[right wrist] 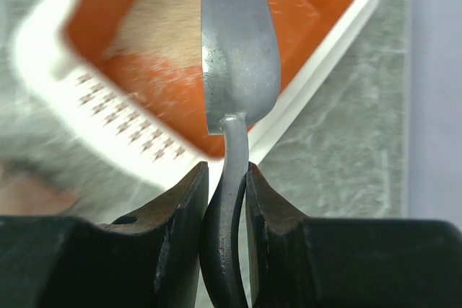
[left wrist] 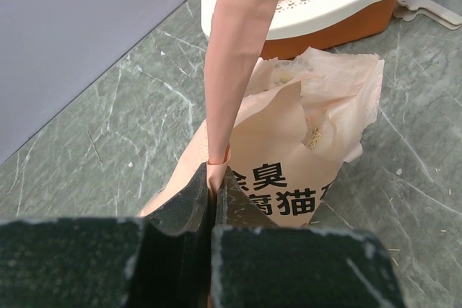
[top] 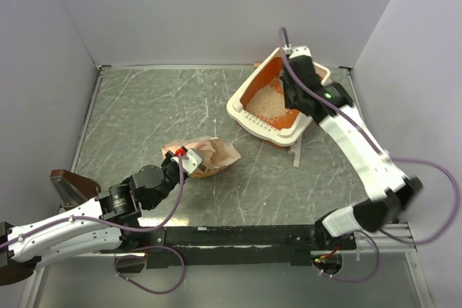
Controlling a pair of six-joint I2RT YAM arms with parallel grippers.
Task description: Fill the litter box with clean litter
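Grey-green marbled worktop (top: pixel 144 106) fills the top view, closed in by pale lilac walls. We see the litter box (top: pixel 261 128) at the far right, set cornerwise, with the clean litter (top: pixel 268 102) heaped on its orange floor. The right arm (top: pixel 354 135) reaches over the box. A pink paper bag (top: pixel 213 153) lies near the box, towards the middle, and the left claw (top: pixel 182 161) meets its near end.

From the left wrist we find that claw pressed together on a pink paper strip (left wrist: pixel 234 55) standing up from the bag. The bag's open mouth faces the box, whose slotted rim and litter show just beyond.

From the right wrist, somewhat blurred, the right claw (right wrist: pixel 227 178) is clamped on the handle of a grey metal scoop (right wrist: pixel 238 41). Its bowl hangs above the box's orange inside, beside the litter heap.
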